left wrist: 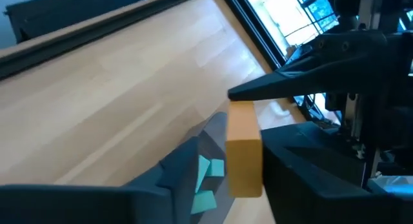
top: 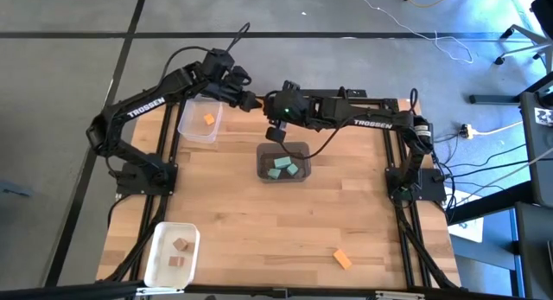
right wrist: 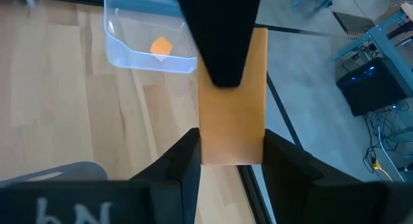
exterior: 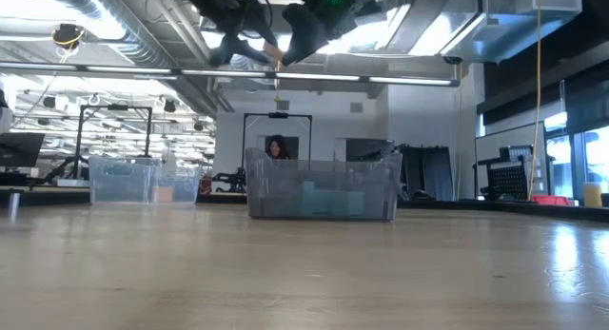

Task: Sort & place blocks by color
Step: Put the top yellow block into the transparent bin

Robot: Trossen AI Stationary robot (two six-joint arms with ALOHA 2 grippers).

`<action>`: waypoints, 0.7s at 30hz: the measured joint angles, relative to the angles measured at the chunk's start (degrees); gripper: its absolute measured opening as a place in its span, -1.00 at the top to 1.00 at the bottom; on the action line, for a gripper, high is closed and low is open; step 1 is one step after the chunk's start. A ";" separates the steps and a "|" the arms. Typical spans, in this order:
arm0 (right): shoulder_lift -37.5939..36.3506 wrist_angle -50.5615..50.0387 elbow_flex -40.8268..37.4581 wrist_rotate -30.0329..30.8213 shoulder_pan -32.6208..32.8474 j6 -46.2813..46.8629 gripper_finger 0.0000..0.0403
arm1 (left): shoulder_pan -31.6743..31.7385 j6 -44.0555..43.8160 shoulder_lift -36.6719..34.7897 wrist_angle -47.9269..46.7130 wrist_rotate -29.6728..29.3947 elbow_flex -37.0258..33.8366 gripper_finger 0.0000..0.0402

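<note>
Handover of orange block in mid-air, between the two arms

Risk first. Orange block (right wrist: 232, 101) is held above the table near its far edge, between the clear bin (top: 200, 120) with one orange block (top: 209, 119) in it and the dark bin (top: 283, 161) holding teal blocks (top: 285, 167). Both grippers meet on it. If the right gripper (top: 262, 102) lets go before the left gripper (top: 251, 99) has a firm hold, the block likely drops to the table or into the dark bin, i.e. wrong colour. If both pull while clamped, the block could twist or slip out sideways. Contact area for the left fingers looks small, so a marginal grip seems possible.

Fingers. Right wrist view: the right fingers (right wrist: 184, 162) flank the lower part of the block on both sides, narrow, clamped on it. One dark finger of the other arm lies across the block's upper face. Left wrist view: the left fingers (left wrist: 284, 85) bracket the block's end, partly open; whether they already press on it I cannot tell.

Remaining blocks. One orange block (top: 343, 259) lies loose near the table's near right corner. Tan blocks (top: 180, 251) sit in the white bin (top: 158, 261) at the near left corner.
</note>
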 joint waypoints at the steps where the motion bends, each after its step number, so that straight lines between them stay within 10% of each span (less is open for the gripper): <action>1: 0.01 -0.02 -0.01 -0.05 -0.01 0.03 0.35 | -0.18 0.39 0.18 -0.01 0.06 -0.01 0.32; 7: 0.09 0.28 -0.02 0.76 0.05 0.15 0.36 | -0.57 1.05 0.15 1.12 0.32 -0.02 0.77; 21: 0.09 -0.41 -0.01 -0.08 0.05 1.69 0.23 | -1.21 1.36 0.19 2.86 0.21 -0.11 0.77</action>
